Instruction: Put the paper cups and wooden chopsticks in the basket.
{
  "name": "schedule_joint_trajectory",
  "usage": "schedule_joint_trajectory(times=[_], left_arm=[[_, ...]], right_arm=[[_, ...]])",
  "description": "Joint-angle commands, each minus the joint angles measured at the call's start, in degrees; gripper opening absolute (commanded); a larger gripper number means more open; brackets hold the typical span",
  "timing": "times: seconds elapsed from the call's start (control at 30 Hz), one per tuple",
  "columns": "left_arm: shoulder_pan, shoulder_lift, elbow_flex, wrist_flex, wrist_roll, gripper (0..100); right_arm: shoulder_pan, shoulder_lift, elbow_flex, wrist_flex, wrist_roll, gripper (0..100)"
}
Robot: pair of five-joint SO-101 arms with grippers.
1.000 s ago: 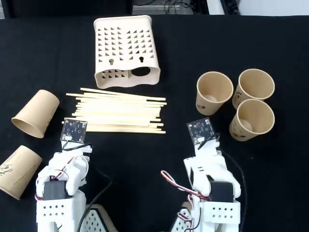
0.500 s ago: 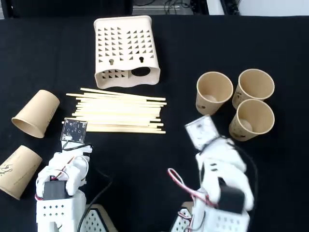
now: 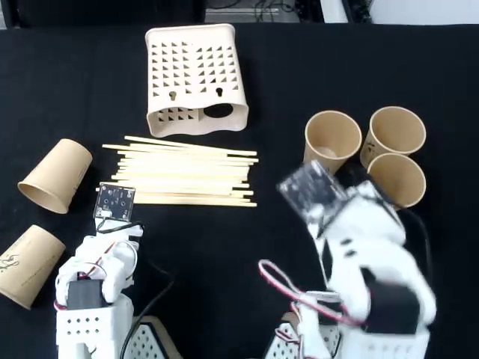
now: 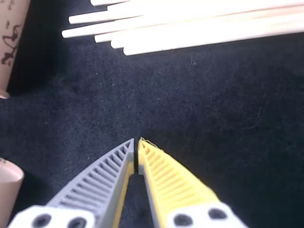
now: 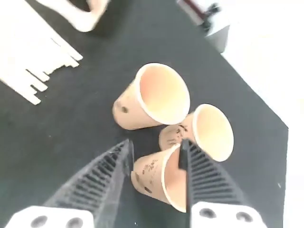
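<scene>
Three paper cups stand upright at the right: one, a second, a third. Two more cups lie on their sides at the left. A pile of wooden chopsticks lies in the middle, below the cream perforated basket. My right gripper is open, raised over the nearest upright cup, whose rim shows between the fingers. My left gripper is shut and empty, low over the cloth just short of the chopsticks.
A black cloth covers the table. The right arm stands tall beside the three cups. The left arm sits low between the lying cups and the chopsticks. A white surface lies past the table's far edge.
The right arm has lifted and swung forward and right toward the three upright cups. The left arm has kept still.
</scene>
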Motion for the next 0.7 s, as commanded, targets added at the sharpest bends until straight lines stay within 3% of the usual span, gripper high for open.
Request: schedule_joint_trajectory(times=[0.0, 0.33, 0.67], left_arm=[[0.0, 0.0, 1.0, 0.3, -0.1, 3], [0.0, 0.0, 1.0, 0.3, -0.1, 3], [0.0, 0.0, 1.0, 0.3, -0.1, 3]], right_arm=[[-7.6, 9.8, -12.2, 4.1, 0.4, 19.1], [-30.2, 28.4, -22.7, 5.8, -7.9, 19.1], [-35.8, 39.0, -28.5, 5.0, -6.2, 19.1]])
